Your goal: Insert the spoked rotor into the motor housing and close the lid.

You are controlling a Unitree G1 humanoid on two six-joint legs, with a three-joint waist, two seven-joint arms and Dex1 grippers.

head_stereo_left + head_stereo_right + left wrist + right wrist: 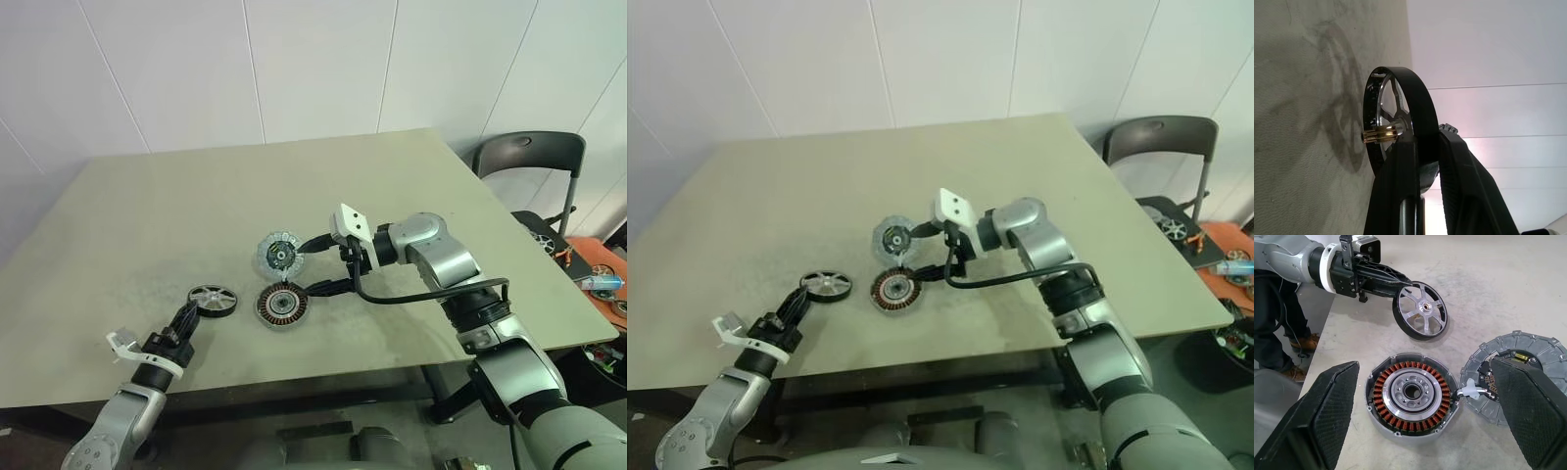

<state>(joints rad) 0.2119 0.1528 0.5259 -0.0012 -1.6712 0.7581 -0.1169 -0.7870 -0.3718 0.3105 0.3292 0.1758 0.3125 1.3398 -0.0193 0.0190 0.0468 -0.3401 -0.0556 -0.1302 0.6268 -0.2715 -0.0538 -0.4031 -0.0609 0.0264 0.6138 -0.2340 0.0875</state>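
Right wrist view: left gripper (1400,287) level, jaws pinching spoked rotor (1421,310) rim

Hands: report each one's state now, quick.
Left hand: closed on the black-rimmed, silver-spoked rotor.
Right hand: open, holding nothing.
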